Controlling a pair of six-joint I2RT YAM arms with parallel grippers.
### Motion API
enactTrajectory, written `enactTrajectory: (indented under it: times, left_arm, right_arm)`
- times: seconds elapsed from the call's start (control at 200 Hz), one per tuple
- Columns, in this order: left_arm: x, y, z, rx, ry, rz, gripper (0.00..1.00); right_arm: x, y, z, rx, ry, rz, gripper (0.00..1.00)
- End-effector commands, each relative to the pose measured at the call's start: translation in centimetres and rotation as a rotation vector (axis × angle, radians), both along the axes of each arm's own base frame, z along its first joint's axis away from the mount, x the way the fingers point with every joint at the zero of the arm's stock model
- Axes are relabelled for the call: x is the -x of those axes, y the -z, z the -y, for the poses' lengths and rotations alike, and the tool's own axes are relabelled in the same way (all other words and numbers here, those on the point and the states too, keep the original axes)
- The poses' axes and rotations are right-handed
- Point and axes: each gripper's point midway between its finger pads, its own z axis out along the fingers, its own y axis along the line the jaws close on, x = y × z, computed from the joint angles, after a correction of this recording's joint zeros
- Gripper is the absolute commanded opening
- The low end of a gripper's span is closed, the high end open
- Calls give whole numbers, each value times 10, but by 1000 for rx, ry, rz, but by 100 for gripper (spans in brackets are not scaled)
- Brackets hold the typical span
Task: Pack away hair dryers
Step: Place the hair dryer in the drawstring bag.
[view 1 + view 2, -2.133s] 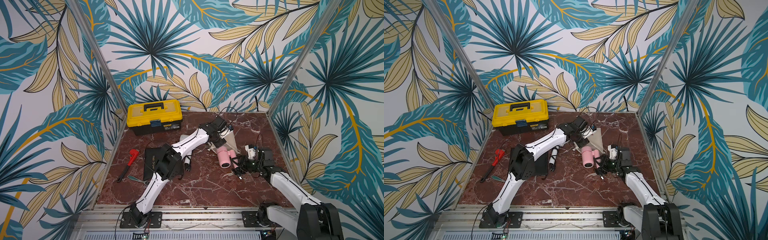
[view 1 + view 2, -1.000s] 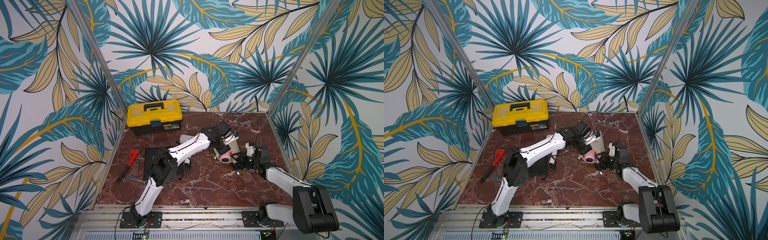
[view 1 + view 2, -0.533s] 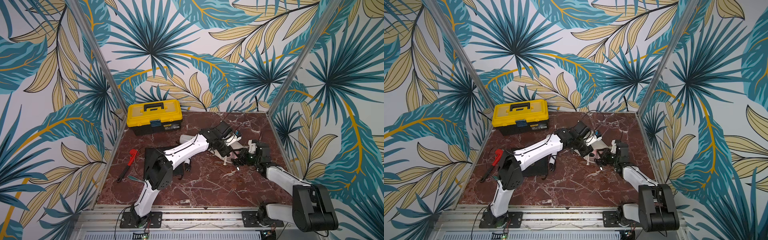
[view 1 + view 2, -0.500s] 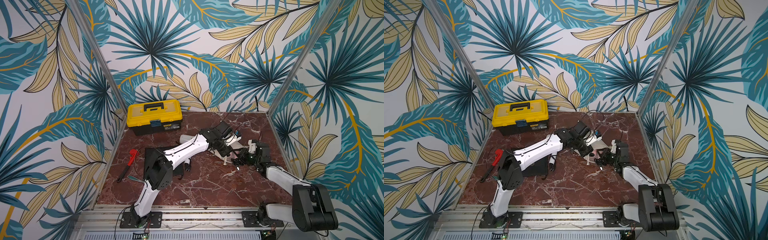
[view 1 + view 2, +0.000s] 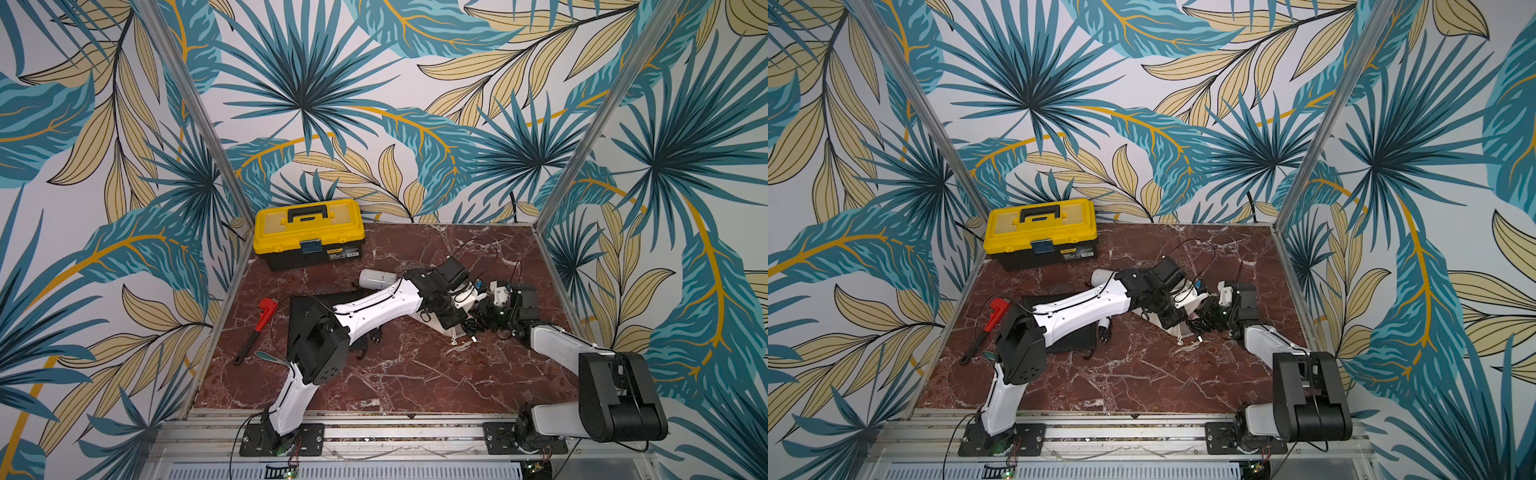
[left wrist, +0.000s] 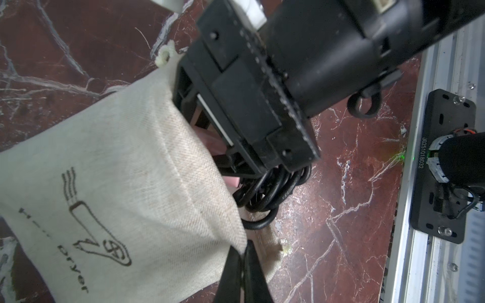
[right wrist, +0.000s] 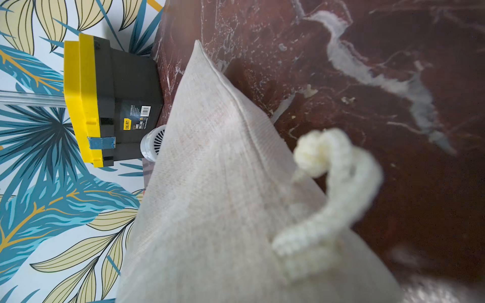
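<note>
Shows white dryer (image 5: 376, 278) lying by yellow toolbox (image 5: 309, 232), pale pink dryer (image 6: 210, 140) mostly inside beige pouch (image 6: 118, 170), black cord (image 6: 273, 191) coiled at its mouth, left fingers (image 6: 231, 275) clamped on its rim, right fingers (image 6: 244, 136) thrust in, state untellable, amid leaf-papered walls (image 5: 332, 104) on red-marble table (image 5: 415, 374).

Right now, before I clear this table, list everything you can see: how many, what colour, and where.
toolbox: one, yellow and black, back left corner
white hair dryer: one, white, lying just in front of the toolbox
pink hair dryer: one, pink, in the beige pouch's mouth, mostly hidden
beige pouch: one, beige, right of centre
cord: one coil, black, at that pouch's mouth
black pouch: one, black, flat, partly under the left arm
pipe wrench: one, red, left edge
small item: one, teal, front left, too small to name
left gripper: shut, pinching the beige pouch's rim
right gripper: black, reaching into the pouch's mouth, grip hidden
</note>
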Motion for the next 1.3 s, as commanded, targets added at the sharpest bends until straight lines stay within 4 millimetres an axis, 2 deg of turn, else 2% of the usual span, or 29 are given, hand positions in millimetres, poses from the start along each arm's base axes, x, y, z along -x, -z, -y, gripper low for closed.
enactTrajectory:
  times: [0.0, 0.13, 0.235, 0.285, 0.371, 0.526, 0.661, 0.806, 0.966, 1.036, 1.212, 1.292]
  left_arm:
    - [8, -34, 6, 90, 29, 10, 4]
    - [10, -34, 11, 106, 25, -23, 4]
    - [7, -31, 11, 99, 8, -23, 3]
    - [5, -31, 11, 96, -2, -18, 3]
    - [0, -32, 11, 99, -16, -15, 3]
    - [-9, -42, 13, 137, -39, -38, 3]
    - [-8, -42, 12, 133, -34, -33, 3]
    - [-9, -32, 6, 104, -47, -30, 3]
    - [-14, -20, 3, 69, -67, -19, 3]
    - [-19, -16, 1, 63, -85, -28, 3]
    - [-26, -29, -1, 95, -104, -27, 3]
    - [-29, -35, -1, 108, -105, -21, 3]
  right_arm:
    - [-13, -17, 5, -8, 36, 79, 9]
    - [-23, -24, 6, -31, 60, 93, 24]
    - [-28, -25, 2, -74, 55, 95, 27]
    - [-25, -20, 0, -84, 48, 78, 29]
    - [-17, -8, 0, -80, 45, 41, 39]
    - [-4, 1, -2, -90, 44, 8, 41]
    - [-7, -6, -2, -109, 46, 0, 35]
    - [-7, -1, -2, -85, 31, -43, 45]
    - [16, 9, 4, -6, 3, -101, 56]
    - [28, 8, 7, 31, -7, -111, 57]
    - [52, 1, 22, 129, 37, -114, 57]
    - [69, 7, 30, 171, 63, -162, 54]
